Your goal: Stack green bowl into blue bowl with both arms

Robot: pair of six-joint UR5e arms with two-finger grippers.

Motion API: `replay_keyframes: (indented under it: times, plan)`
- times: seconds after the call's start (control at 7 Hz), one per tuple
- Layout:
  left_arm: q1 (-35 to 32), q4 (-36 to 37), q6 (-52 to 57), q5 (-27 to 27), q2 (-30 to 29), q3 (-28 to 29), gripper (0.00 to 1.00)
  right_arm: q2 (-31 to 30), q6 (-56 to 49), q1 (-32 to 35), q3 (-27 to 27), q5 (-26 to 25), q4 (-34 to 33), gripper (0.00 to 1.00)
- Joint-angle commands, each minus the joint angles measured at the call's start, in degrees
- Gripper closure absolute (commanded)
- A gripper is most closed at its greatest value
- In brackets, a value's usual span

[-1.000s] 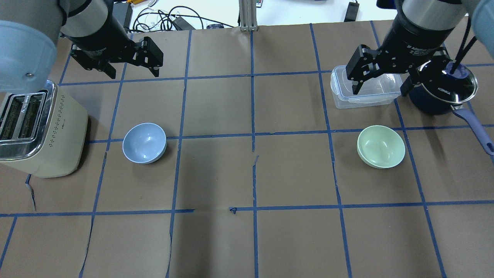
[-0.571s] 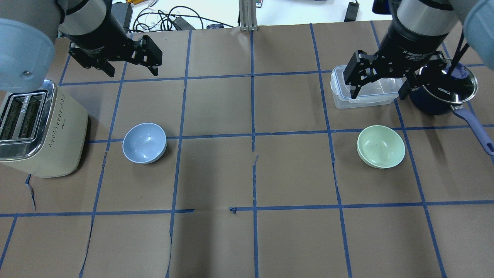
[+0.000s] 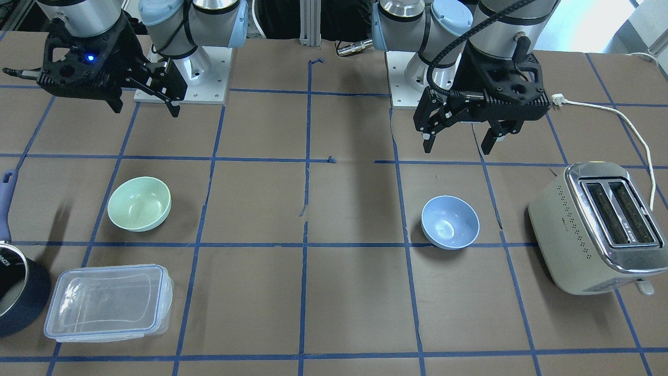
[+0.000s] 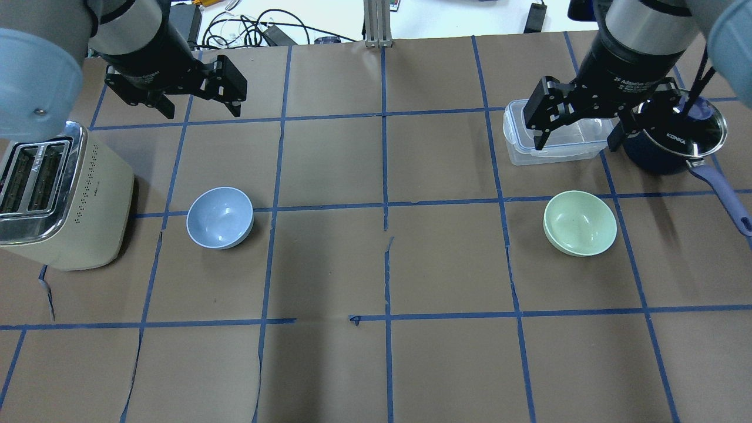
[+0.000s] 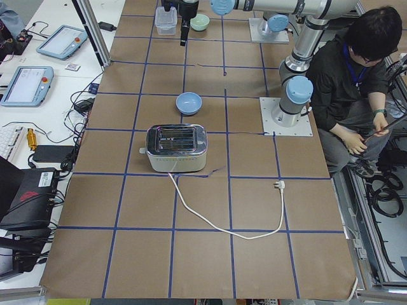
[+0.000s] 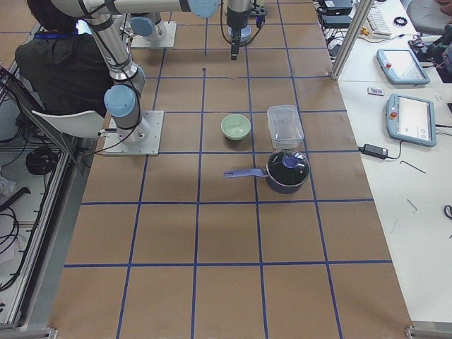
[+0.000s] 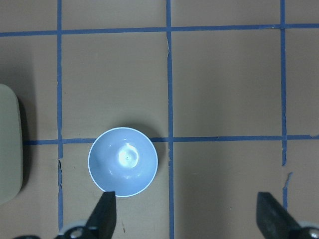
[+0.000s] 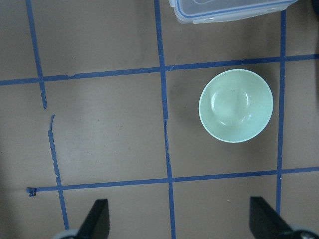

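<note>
The green bowl sits upright on the table's right side; it also shows in the front view and the right wrist view. The blue bowl sits upright on the left side, near the toaster; it also shows in the front view and the left wrist view. My right gripper is open and empty, held high, about as far out as the green bowl. My left gripper is open and empty, held high, about as far out as the blue bowl.
A cream toaster stands left of the blue bowl, its cord trailing towards the robot's side. A clear rectangular container and a dark lidded pot with a blue handle stand beyond the green bowl. A person sits beside the robot.
Both grippers have shifted only slightly and stay open. The bowls have not moved.
</note>
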Motion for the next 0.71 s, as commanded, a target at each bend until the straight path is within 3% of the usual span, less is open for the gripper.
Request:
replay_keyframes:
  times: [0.0,0.57]
  plan:
    - [0.0,0.0,0.0,0.2,0.1,0.0,0.00,0.0,0.0,0.0,0.0,0.0,0.0,0.00]
    - [2.5,-0.2,1.8,0.0,-0.4,1.3,0.00,0.0,0.0,0.0,0.0,0.0,0.1,0.00]
